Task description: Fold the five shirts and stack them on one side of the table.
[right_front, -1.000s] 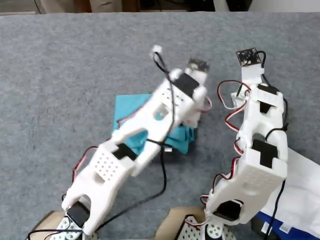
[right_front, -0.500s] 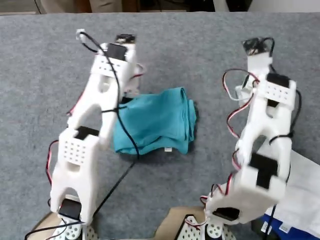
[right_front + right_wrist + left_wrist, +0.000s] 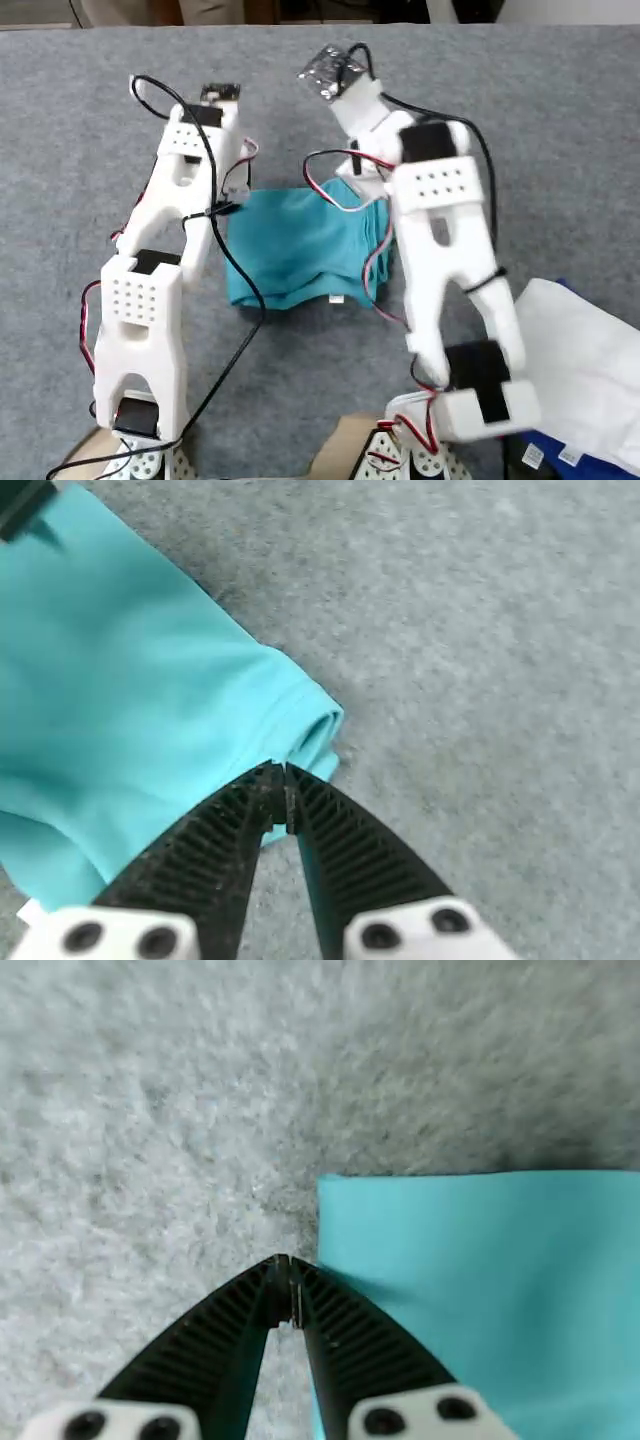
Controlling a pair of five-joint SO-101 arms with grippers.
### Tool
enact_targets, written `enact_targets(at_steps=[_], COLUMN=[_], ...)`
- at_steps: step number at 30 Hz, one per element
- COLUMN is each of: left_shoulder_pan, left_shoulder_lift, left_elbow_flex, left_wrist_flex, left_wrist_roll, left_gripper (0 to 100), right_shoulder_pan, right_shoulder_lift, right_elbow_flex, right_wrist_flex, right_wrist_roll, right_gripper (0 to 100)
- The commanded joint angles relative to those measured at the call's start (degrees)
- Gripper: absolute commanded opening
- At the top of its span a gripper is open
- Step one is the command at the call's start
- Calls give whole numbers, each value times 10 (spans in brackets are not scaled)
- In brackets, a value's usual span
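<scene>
Your teal shirt (image 3: 300, 250) lies folded into a rough rectangle about the middle of the grey felt-covered table (image 3: 90, 90), between the two arms and well apart from every edge. Along its right side the folded layers are stacked, ending in a rolled hem (image 3: 315, 730). A small white tag (image 3: 338, 298) pokes out at the shirt's near edge.

Your left gripper (image 3: 285, 1295) is clenched, its ribbed jaws pressed tip to tip with nothing between them. The tips sit just beside the shirt's (image 3: 480, 1280) left edge, near its far left corner, with bare felt on their other side. In the high view the left arm (image 3: 150, 300) runs up the left of the shirt from the table's near edge.

Your right gripper (image 3: 282, 800) is clenched too, jaws together. Its tips are over the rolled hem at the shirt's (image 3: 120, 710) far right corner, and no cloth shows between them. You cannot tell whether they touch the fabric. The right arm (image 3: 440, 230) reaches from the near edge and covers the shirt's right side in the high view.

Towards the table's near right corner lies a white cloth (image 3: 590, 370), well apart from the shirt, with something blue (image 3: 560, 465) showing from under it.
</scene>
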Motion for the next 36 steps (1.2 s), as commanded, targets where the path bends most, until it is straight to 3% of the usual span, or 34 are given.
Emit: enact_targets(at_steps=[1,12,18,31,36], left_shoulder_pan=[-9,-29,-28,-51,-76], left_shoulder_lift=[-15,-9,-9,-15,-15], left_elbow_flex=[38,55,57,52,34], left_wrist_flex=[-38,-74,-74,-74,-70], left_wrist_roll=[-10,-7,-7,-10,-10], left_gripper=[18,18,18,18,18], right_shoulder_pan=[-7,68,95,56,38], right_shoulder_lift=[60,336,415,361,259], right_elbow_flex=[-59,-167,-277,-552,-413], right_wrist_flex=[2,0,29,288,286], right_wrist_roll=[5,3,3,2,1], right_gripper=[5,5,5,5,5])
